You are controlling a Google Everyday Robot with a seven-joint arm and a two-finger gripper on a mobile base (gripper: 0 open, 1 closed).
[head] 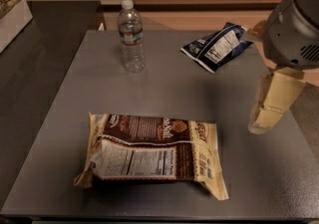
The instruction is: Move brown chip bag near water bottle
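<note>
The brown chip bag lies flat on the grey table, near its front edge, with the white nutrition label facing up. The water bottle stands upright at the back left of the table, well apart from the bag. My gripper hangs from the grey arm over the right side of the table. It is to the right of the brown chip bag and above it, touching nothing.
A smaller dark blue bag lies at the back right of the table, just left of the arm. A darker counter adjoins on the left, with a white box at its far corner.
</note>
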